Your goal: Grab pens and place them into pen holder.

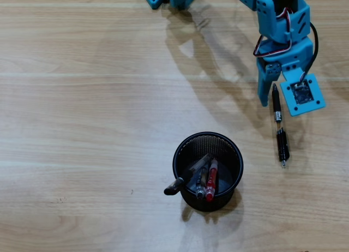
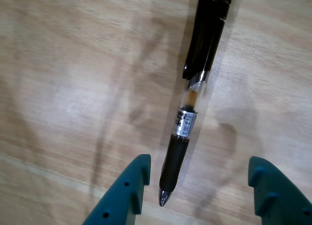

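Black pen (image 2: 187,119) lies flat on the wooden table (image 1: 82,126), right of the mesh pen holder (image 1: 208,171) in the overhead view | blue gripper (image 2: 197,186) hangs over its tip, jaws spread, touching nothing | holder contains three pens (image 1: 203,177).

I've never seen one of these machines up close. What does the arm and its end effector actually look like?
The arm is bright blue plastic, built from blocky, printed-looking segments. Red, white and black cables loop along it, plus a black cord on its right side in the overhead view. The end effector has two teal fingers with small round holes.
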Robot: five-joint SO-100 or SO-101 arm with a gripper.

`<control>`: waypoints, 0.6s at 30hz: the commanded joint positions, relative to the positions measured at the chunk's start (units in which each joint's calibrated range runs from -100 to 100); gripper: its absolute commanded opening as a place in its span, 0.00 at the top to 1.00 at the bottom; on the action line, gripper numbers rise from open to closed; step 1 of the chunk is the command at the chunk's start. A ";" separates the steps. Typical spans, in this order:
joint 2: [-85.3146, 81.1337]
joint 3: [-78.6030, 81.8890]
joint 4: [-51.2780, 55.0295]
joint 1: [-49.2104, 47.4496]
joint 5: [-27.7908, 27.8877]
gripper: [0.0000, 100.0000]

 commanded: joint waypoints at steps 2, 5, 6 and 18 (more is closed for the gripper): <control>3.51 -6.51 -0.82 -1.61 -0.32 0.78; 6.45 -9.31 -0.82 -1.89 -0.32 0.78; 7.29 -9.85 -0.82 -1.89 -0.52 0.78; 13.59 -10.66 0.13 -2.25 -3.52 0.78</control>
